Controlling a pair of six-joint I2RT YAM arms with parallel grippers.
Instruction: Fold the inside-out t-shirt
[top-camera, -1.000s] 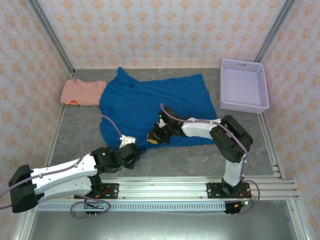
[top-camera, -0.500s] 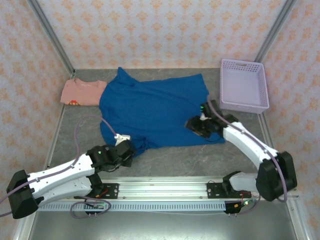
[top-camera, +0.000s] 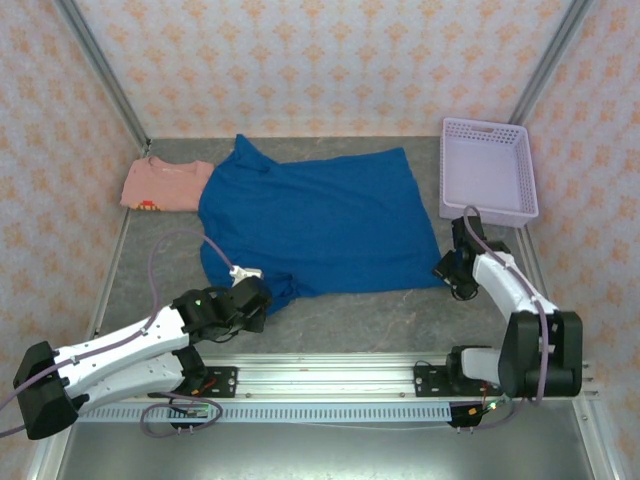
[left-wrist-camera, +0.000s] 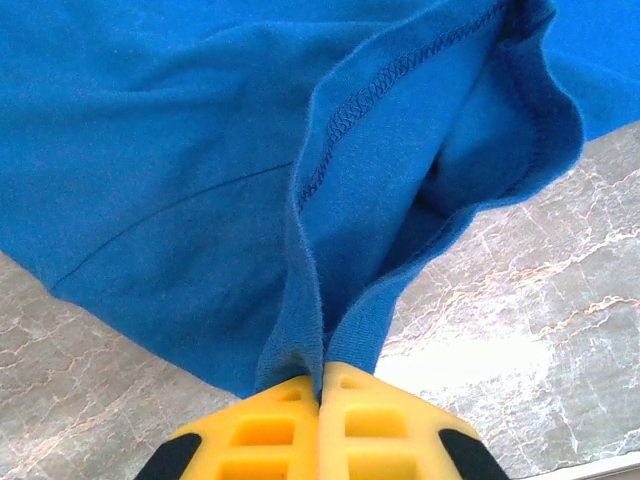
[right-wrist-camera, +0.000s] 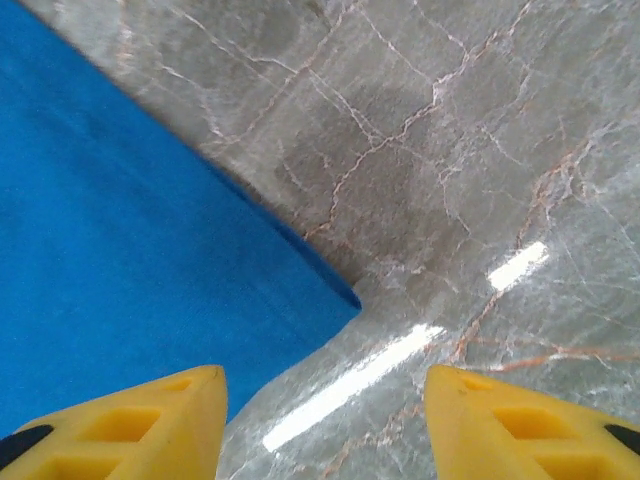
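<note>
Folding barely begun | t-shirt (top-camera: 310, 220) lies spread on the counter (top-camera: 390, 320), we see 0 folds | our left hand (left-wrist-camera: 322, 385) pinches its near-left hem | our right hand (right-wrist-camera: 325, 390) spread above the near-right corner, holding nothing

A blue t-shirt (top-camera: 310, 220) lies spread on the grey table (top-camera: 380, 315), a folded pink shirt (top-camera: 165, 185) at its far left, a lilac basket (top-camera: 487, 212) to its right, the left gripper (top-camera: 262, 292) at its bunched near-left hem, and the right gripper (top-camera: 447, 270) just beside its near-right corner.
</note>
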